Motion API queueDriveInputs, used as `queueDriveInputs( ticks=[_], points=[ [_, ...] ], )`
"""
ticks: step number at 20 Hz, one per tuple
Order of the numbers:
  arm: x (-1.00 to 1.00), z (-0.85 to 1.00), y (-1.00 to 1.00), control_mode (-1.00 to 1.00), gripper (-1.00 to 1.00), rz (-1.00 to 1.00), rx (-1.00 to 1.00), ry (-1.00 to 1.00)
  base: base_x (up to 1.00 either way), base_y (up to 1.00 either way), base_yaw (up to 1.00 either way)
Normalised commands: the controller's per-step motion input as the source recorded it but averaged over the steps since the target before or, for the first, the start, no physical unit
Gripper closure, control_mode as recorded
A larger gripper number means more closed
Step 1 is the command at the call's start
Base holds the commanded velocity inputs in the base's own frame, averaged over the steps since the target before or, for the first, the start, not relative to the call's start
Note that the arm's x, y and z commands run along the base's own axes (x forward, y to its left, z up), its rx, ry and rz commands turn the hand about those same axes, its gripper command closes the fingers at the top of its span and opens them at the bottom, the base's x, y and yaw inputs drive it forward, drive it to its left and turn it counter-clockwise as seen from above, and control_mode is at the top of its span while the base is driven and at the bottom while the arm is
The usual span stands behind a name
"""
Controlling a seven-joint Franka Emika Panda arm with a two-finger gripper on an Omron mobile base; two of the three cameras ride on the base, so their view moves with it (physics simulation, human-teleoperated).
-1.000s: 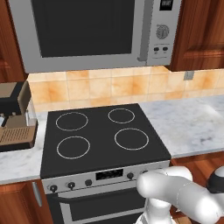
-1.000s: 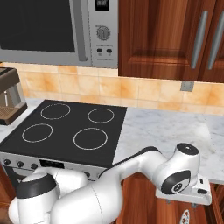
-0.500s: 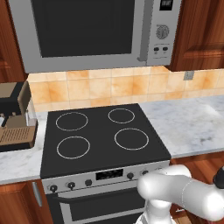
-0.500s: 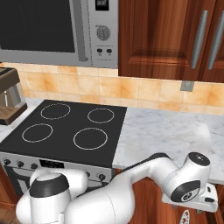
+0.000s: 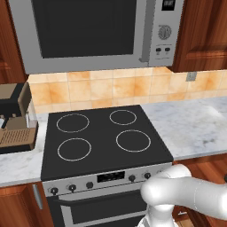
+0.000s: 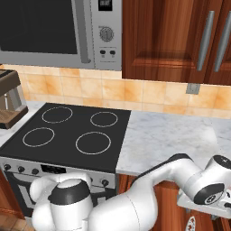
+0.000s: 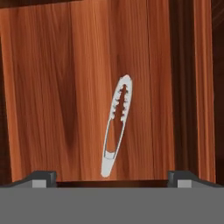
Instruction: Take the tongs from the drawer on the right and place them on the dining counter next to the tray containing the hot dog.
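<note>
The tongs (image 7: 115,128) lie flat on the wooden floor of the drawer (image 7: 57,96), near its middle, slightly tilted. The gripper (image 7: 111,178) is above them, jaws spread wide apart, holding nothing; one fingertip (image 7: 42,178) stands on either side of the tongs.

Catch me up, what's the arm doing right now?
The arm is reaching low, to the right of the stove, into the open drawer. The gripper is open and hovers above the tongs, which lie flat on the drawer's wooden bottom. Nothing is grasped yet.
</note>
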Motion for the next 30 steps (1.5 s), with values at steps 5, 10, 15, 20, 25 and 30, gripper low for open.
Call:
queueDriveInputs(
  ticks=[5, 10, 15, 20, 25, 30],
  points=[
    [0.39, 0.0, 0.0, -1.0, -1.0, 0.0, 0.0, 0.02, 0.0, 0.0, 0.0],
    [0.39, -0.03, -0.01, -1.0, -1.0, 0.0, 0.0, 0.01, 0.0, 0.0, 0.0],
    [0.19, -0.16, -0.32, -1.0, -1.0, -0.01, 0.0, -0.09, 0.0, 0.0, 0.0],
    [0.03, -0.11, -0.19, -1.0, -1.0, -0.04, 0.0, -0.11, 0.0, 0.0, 0.0],
    [0.0, -0.13, 0.0, -1.0, -1.0, 0.0, 0.0, -0.14, 0.0, 0.0, 0.0],
    [0.0, -0.37, 0.0, -1.0, -1.0, 0.0, -0.01, -0.12, 0.0, 0.0, 0.0]
  ],
)
